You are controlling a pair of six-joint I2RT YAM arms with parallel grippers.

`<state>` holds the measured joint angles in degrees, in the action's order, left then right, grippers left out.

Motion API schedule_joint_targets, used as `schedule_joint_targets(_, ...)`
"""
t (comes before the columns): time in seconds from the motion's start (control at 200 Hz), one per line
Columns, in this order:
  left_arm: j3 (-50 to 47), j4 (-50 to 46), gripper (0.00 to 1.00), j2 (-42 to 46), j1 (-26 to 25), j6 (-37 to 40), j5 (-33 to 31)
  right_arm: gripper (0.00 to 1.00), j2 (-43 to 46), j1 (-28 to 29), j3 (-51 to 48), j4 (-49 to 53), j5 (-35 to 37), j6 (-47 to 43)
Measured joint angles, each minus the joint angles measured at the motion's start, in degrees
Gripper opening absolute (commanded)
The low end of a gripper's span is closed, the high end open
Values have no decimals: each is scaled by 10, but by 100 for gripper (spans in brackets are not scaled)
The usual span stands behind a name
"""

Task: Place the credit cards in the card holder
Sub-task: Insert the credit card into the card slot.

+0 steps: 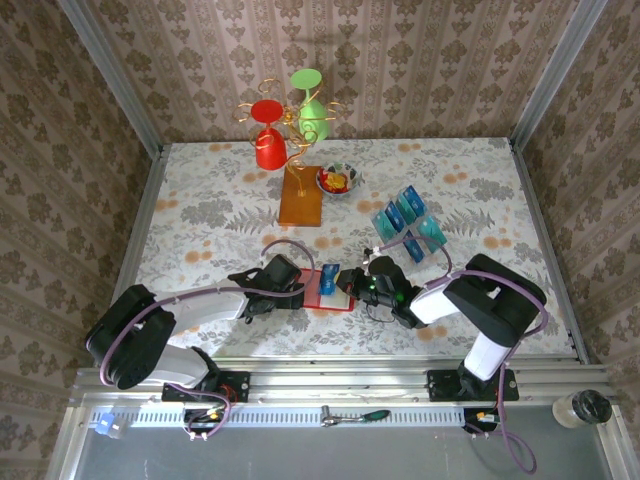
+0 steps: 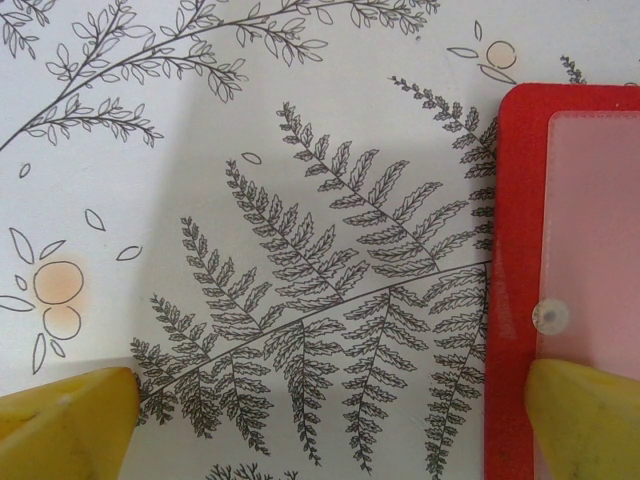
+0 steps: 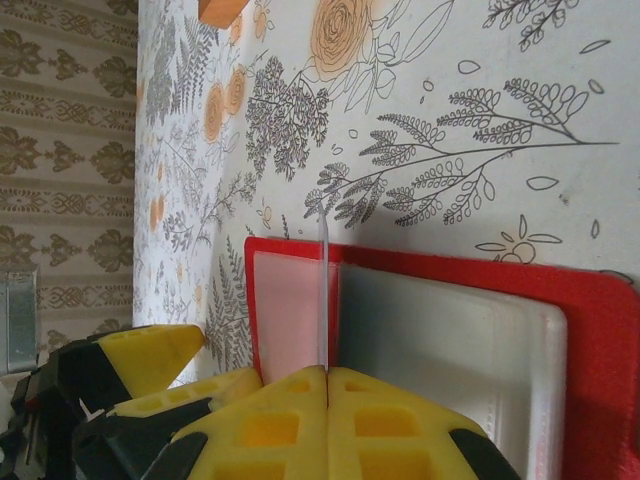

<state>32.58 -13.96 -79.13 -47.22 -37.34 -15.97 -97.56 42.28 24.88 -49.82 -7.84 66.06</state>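
The left arm and right arm are white shells with black joints — purplish cables run alongside. Their fingers are chunky yellow plastic, black behind.

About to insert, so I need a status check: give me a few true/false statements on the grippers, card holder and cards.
1. The right gripper is shut on a credit card. True.
2. The card holder is folded shut. False: it lies open, clear pockets up.
3. The left gripper is open. True.
4. The held card lies flat. False: it is held slanted over the card holder.
5. Other credit cards stand beyond the right gripper. True.
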Motion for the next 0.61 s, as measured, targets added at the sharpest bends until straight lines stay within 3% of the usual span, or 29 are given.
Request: schedule_joint_targets(0.605, 3, -7, 100, 0, 0, 0, -2, 0, -10, 14, -19, -25, 9, 17)
